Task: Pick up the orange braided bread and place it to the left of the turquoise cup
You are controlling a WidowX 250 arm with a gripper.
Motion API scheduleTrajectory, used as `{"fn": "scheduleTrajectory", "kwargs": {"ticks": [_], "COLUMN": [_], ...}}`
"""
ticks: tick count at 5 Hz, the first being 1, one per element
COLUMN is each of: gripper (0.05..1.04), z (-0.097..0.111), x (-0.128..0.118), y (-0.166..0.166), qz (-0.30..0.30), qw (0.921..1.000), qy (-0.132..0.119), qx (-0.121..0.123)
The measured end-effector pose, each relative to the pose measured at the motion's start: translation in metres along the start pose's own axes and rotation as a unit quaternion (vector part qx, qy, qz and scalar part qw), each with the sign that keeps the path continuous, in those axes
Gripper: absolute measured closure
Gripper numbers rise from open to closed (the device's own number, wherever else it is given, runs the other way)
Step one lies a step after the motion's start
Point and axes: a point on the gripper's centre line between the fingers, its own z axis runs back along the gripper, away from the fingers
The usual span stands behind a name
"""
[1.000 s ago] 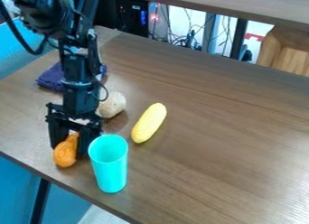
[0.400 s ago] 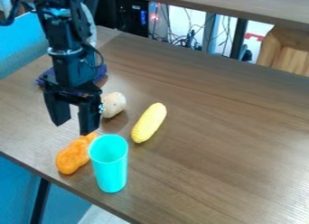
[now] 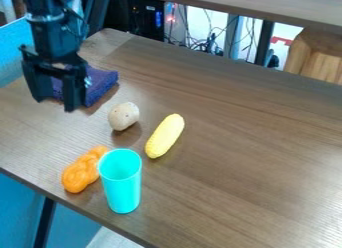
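On brown wood-grain table (image 3: 247, 152), left, far to near: folded purple cloth (image 3: 100, 84), oval tan potato (image 3: 123, 116), yellow corncob (image 3: 165, 136), lumpy orange object (image 3: 81, 172), upright turquoise cup (image 3: 122, 191).

From my camera's side, I had the cup (image 3: 121, 192) nearest me on the counter (image 3: 247, 147), towards its left front edge. The toy (image 3: 81, 173) lay just left of the cup and slightly behind; I couldn't tell if they touched. Behind both lay the potato (image 3: 124, 116), with the corn (image 3: 165, 136) near it on the right, slanting away behind the cup, to its right. I saw the cloth (image 3: 102, 84) farther back, left of the potato. Beyond the counter's back edge were cables (image 3: 210, 44).
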Motion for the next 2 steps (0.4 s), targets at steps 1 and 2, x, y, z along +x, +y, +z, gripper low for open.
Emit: {"fn": "scheduleTrajectory", "kwargs": {"ticks": [1, 2], "gripper": [0.083, 0.083], "z": [0.014, 0.026], "x": [0.007, 0.012], "y": [0.022, 0.040], "qz": [-0.008, -0.009], "qw": [0.9995, 0.9983], "qy": [-0.027, -0.037], "qx": [0.011, 0.043]}}
